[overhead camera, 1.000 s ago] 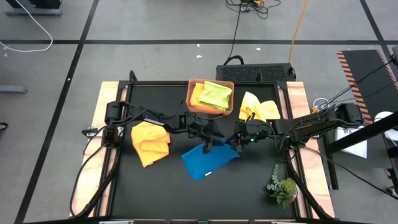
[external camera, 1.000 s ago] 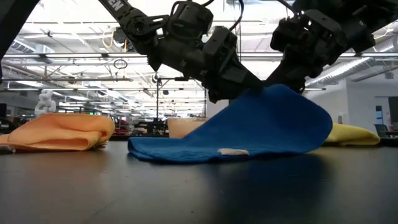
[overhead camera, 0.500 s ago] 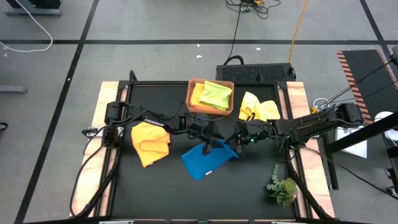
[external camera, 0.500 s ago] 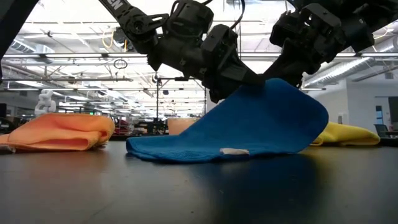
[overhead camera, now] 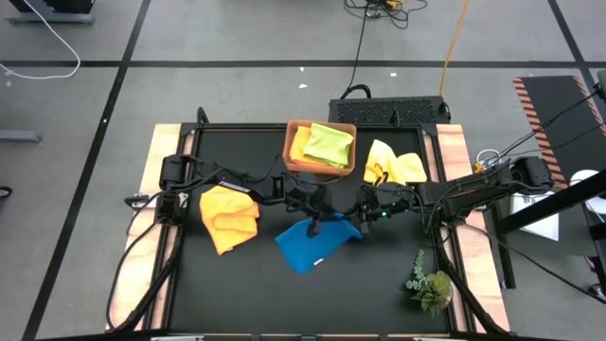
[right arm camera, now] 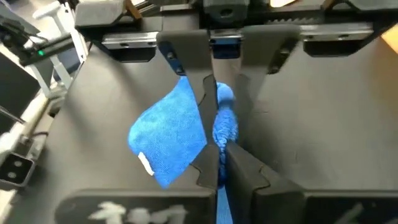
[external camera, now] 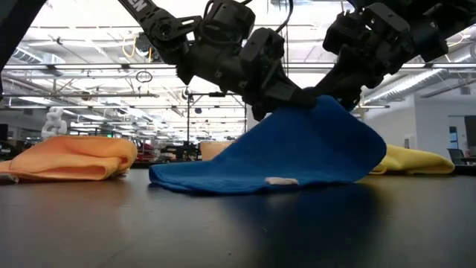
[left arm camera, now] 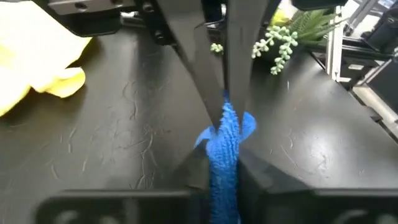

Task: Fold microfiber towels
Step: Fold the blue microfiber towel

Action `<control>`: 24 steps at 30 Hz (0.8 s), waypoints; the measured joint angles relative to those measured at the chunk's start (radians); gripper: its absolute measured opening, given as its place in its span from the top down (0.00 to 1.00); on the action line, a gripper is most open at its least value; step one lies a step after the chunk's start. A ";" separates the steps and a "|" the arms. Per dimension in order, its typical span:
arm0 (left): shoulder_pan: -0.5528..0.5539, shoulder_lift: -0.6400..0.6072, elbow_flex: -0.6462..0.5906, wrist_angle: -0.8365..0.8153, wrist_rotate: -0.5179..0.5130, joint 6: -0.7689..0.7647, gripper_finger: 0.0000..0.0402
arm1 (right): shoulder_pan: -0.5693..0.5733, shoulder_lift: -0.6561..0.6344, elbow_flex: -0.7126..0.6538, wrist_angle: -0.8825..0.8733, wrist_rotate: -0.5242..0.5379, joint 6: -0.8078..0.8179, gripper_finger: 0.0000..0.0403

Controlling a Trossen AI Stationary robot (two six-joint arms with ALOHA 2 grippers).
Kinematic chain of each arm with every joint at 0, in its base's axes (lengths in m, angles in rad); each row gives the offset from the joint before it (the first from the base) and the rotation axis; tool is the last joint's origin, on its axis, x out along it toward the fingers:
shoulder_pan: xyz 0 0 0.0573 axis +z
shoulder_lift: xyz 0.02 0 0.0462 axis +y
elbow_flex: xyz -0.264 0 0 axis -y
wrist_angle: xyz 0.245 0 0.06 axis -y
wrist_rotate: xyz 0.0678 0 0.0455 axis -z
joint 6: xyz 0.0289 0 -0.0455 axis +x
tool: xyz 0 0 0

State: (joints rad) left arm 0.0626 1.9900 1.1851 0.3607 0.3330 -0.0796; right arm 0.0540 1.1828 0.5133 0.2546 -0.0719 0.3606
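The blue towel lies mid-table with its right part raised into a peak; its left part rests on the table. My left gripper and my right gripper meet at that peak, facing each other, each shut on the blue cloth. An orange towel lies folded at the left. A yellow towel lies crumpled at the far right. A lime green towel and another yellow one sit in the brown tray. My left gripper pinches a bunched fold at the blue towel's raised part between its two fingers, coming slanting down from the table's left. The cloth hangs below the hold and slopes down to the table. My right gripper pinches the same raised bunch between its two fingers, slanting down from the table's right, close to the other gripper. The rest of the towel drapes away from it, with the low edge on the table.
A green plant sprig lies at the near right corner. The tray stands at the far middle, just behind the grippers. Bare black tabletop spreads near the front edge, left of the sprig.
My left gripper has shut on the raised part of the blue towel, beside my right gripper. The towel's raised right part has gone a little toward the table's left, while its low left part stays on the table.
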 joint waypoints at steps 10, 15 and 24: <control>0.006 -0.056 0.001 -0.108 0.011 0.105 0.98 | 0.001 0.000 0.000 -0.120 -0.060 0.110 0.70; 0.006 -0.099 0.000 -0.172 -0.009 0.139 0.99 | 0.001 0.001 0.000 -0.109 -0.056 0.070 0.51; 0.004 -0.147 -0.001 -0.211 -0.048 0.168 0.98 | 0.004 0.089 -0.012 0.013 -0.058 0.016 0.34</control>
State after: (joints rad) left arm 0.0662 1.8428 1.1843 0.1496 0.2848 0.0887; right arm 0.0576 1.2720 0.5013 0.2678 -0.1301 0.3767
